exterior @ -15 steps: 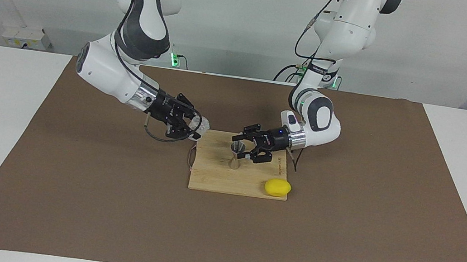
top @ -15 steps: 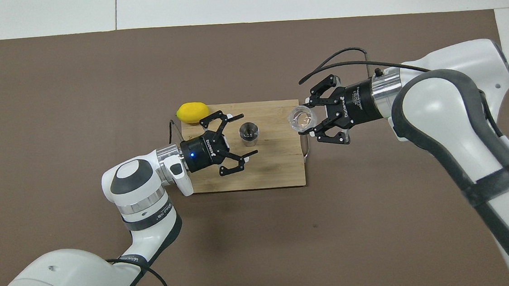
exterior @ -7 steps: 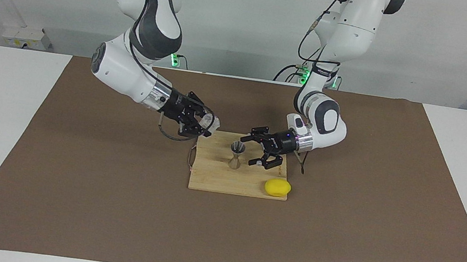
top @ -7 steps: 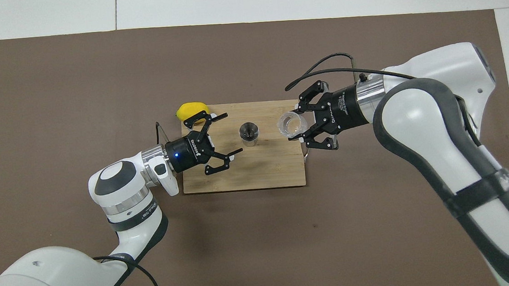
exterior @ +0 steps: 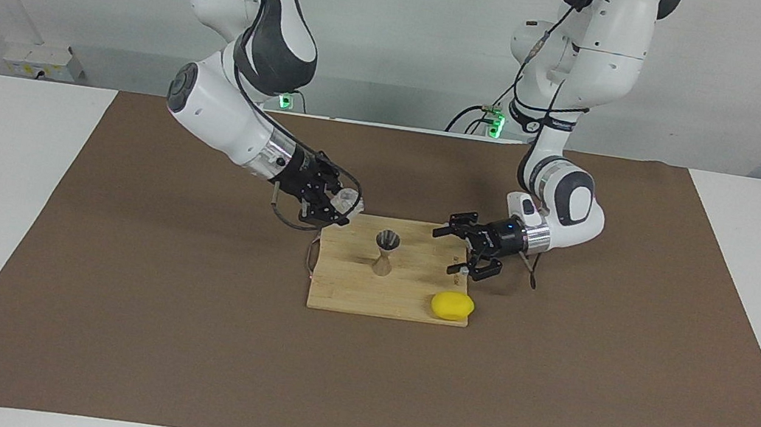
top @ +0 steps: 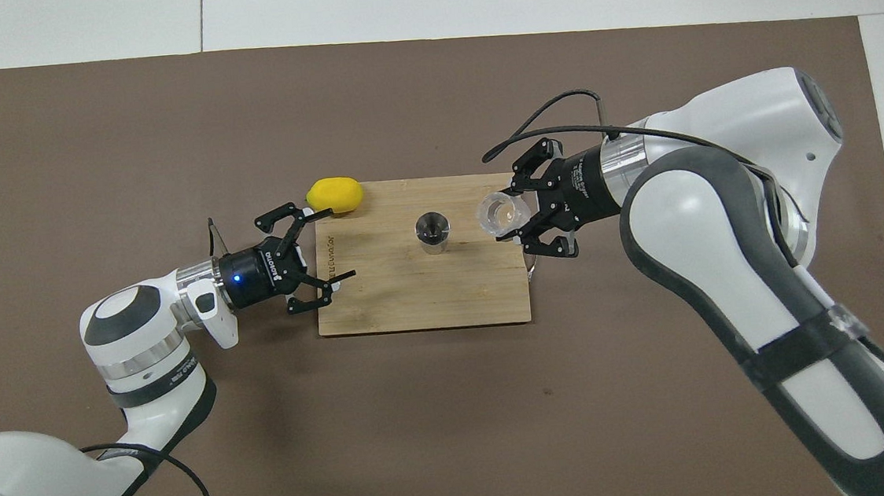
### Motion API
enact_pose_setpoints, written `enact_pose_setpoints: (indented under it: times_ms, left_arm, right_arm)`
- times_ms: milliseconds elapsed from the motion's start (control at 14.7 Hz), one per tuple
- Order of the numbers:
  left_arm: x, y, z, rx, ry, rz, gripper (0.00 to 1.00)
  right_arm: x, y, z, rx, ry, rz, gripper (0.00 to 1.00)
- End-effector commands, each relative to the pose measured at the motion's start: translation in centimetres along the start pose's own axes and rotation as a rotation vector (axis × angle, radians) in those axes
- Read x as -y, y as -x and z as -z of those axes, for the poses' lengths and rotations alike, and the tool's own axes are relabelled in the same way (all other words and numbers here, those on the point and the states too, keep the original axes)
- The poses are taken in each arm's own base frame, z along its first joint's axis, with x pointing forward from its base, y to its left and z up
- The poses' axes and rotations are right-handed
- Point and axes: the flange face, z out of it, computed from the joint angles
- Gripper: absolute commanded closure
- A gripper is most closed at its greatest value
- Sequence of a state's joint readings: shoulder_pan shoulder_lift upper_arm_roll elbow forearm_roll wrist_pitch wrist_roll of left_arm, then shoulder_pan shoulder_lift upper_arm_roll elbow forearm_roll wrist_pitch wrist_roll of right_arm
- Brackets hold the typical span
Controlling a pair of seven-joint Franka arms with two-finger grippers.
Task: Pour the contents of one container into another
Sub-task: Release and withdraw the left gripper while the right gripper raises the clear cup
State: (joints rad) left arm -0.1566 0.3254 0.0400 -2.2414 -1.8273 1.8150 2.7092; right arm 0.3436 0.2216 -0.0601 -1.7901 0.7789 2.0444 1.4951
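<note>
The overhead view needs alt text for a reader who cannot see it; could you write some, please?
The right gripper holds a clear cup tilted over a board, beside the upright jigger. The open left gripper is at the board's other end, by a lemon.

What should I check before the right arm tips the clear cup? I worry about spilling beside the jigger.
1. Right gripper shut on the clear cup: ok.
2. Jigger upright on the cutting board, mouth open upward: ok.
3. Cup over the jigger's mouth: not ok; in the overhead view the cup is over the board's edge toward the right arm's end.
4. Left gripper open and apart from the jigger: ok.
5. Lemon apart from the jigger: ok.
6. Liquid in the cup: cannot tell.
</note>
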Motion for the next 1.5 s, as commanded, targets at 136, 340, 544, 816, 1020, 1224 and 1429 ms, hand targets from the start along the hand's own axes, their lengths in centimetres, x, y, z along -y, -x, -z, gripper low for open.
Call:
enact_pose_setpoints:
  times_ms: [136,340,544,816,1020,1224,1429]
  left_arm:
    - [0.6,-1.2,8.4,0.036,0.064,-0.067,0.0]
    - [1.5,-2.3,14.0,0.095,0.139,-0.024,0.0]
    - [2.9,-3.6,19.0,0.132,0.216,-0.04,0.0]
    - [6.6,-7.2,24.5,0.319,0.337,-0.065,0.0]
    - [9.2,-10.5,27.1,0.485,0.4,-0.108,0.0]
    - [11.7,-15.1,27.8,0.684,0.417,-0.06,0.0]
    - [11.8,-18.7,26.8,0.82,0.434,-0.047,0.0]
  right_arm:
    - [2.1,2.0,-0.9,-0.097,-0.017,-0.014,1.0]
    - [1.4,3.5,-2.5,-0.161,-0.001,0.014,1.0]
    - [1.2,3.9,-2.9,-0.17,0.005,0.024,1.0]
    - [1.0,4.0,-3.0,-0.203,0.013,0.033,1.0]
    - [0.6,4.6,-4.0,-0.229,0.025,0.042,1.0]
    - [0.7,4.9,-4.6,-0.264,0.023,0.03,1.0]
    - [1.2,5.3,-4.7,-0.281,0.01,0.022,1.0]
